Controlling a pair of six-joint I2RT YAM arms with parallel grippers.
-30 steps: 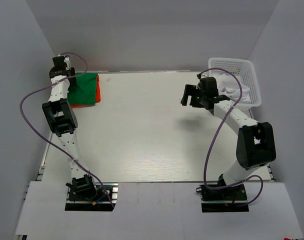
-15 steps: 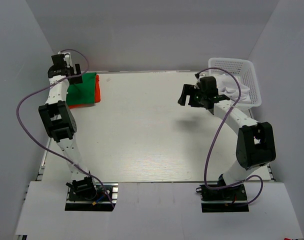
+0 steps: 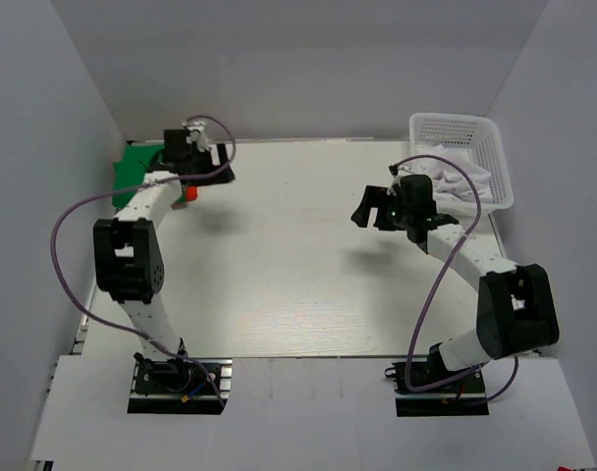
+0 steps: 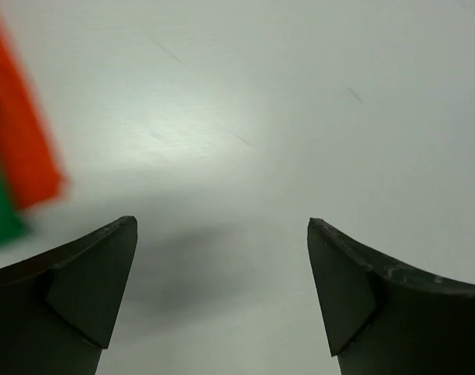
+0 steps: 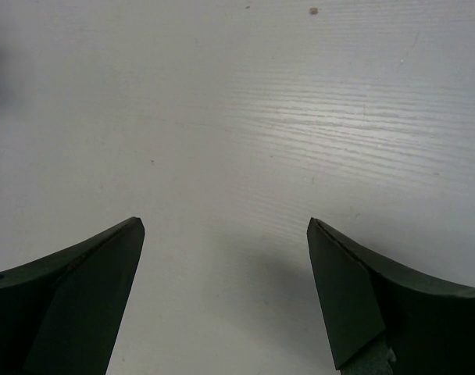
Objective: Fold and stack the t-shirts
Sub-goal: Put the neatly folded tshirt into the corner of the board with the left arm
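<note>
Pale grey walls are closing in a white wood-grain desk [image 3: 298, 285] on three sides, with both arms reaching out over it from their bases at the near edge. The green shirt [image 3: 134, 169] is lying in the far left corner, and a strip of the orange-red shirt [image 3: 190, 192] is showing at its edge toward the desk's middle. The left arm is covering much of both, so how neatly they are sitting together is hard to tell. The left claw [image 4: 222, 221] is hanging just beside that pile with its fingers spread wide and gripping nothing. Its wrist view is showing bare desk between the fingers and blurred orange-red and green cloth at the left edge. The right claw [image 5: 224, 222] is hovering over the right half of the desk, well apart from the shirts. Its fingers are also standing wide apart, with only bare desk showing between them. A white lattice basket [image 3: 454, 120] is sitting at the far right corner, holding crumpled white cloth [image 3: 465, 177]. A purple cable [image 3: 65, 211] is looping out from each arm.
</note>
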